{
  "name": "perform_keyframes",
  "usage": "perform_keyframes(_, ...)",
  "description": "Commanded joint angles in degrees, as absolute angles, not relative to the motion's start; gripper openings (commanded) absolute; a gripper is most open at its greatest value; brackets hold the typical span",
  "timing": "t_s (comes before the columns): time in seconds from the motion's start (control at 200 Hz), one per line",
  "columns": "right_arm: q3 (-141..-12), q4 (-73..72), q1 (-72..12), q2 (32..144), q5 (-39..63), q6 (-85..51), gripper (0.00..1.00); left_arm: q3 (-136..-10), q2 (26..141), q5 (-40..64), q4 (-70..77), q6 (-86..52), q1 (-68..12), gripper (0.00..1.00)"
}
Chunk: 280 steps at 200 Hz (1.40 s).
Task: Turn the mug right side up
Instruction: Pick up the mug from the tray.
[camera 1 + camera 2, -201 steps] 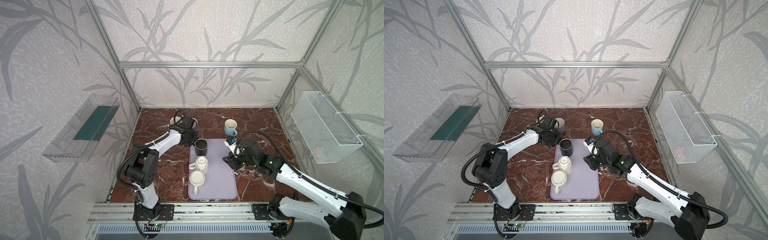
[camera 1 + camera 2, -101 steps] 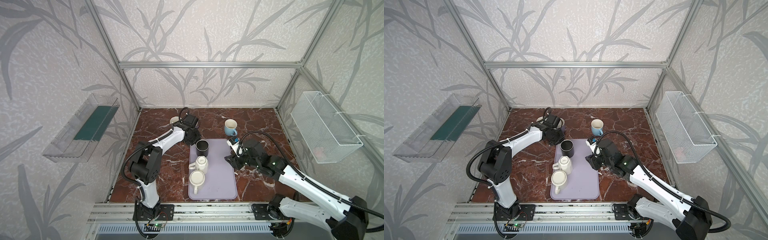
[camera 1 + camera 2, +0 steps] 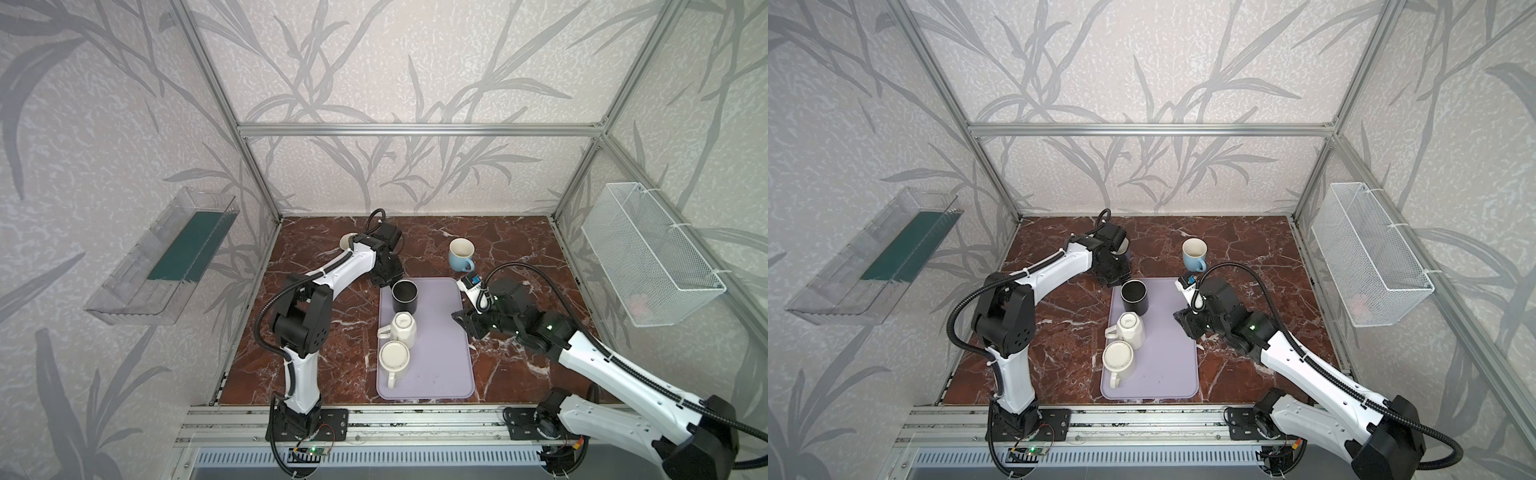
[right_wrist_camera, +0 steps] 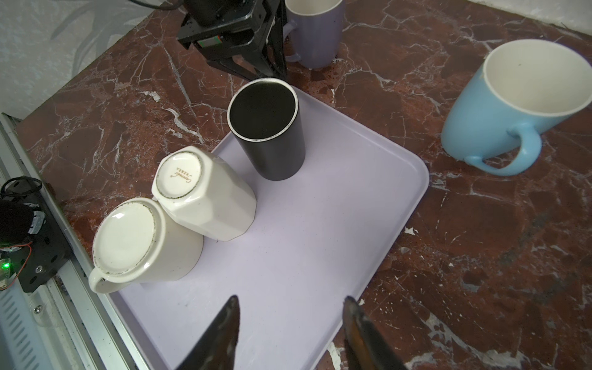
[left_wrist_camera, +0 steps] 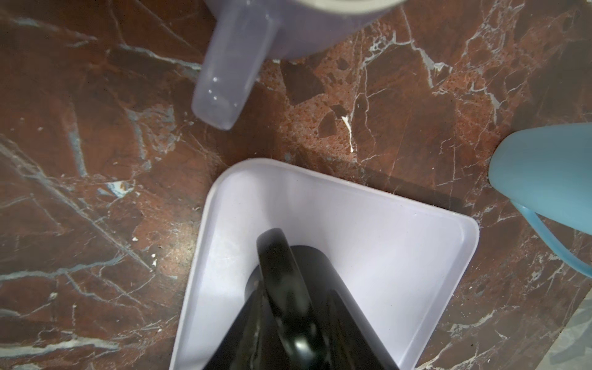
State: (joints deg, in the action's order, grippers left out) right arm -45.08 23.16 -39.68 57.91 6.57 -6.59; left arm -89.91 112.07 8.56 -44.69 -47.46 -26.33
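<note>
left gripper (image 3: 387, 277) is part open at handle of matte black mug (image 3: 404, 296).

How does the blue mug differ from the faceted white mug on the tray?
The blue mug stands upright, mouth up, on the bare marble table; the faceted white mug stands upside down on the tray. The blue mug has smooth round walls; the white one has flat facets. Both have a handle.

You look at a robot lab cell: an aluminium frame (image 3: 415, 129) holds leaf-printed panels (image 3: 374, 70) around a marble-look surface (image 3: 519, 257), and the left arm (image 3: 345, 270) and right arm (image 3: 602, 361) are bolted to a rail (image 3: 415, 422).
</note>
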Motion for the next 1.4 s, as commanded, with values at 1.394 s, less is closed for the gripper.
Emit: perform_keyframes(1.394,-42.6,24.9,-37.3,54.5,7.3,-5.9,0.51,-100.5,117.7,0.3,-53.8,-38.8,-30.7,0.0)
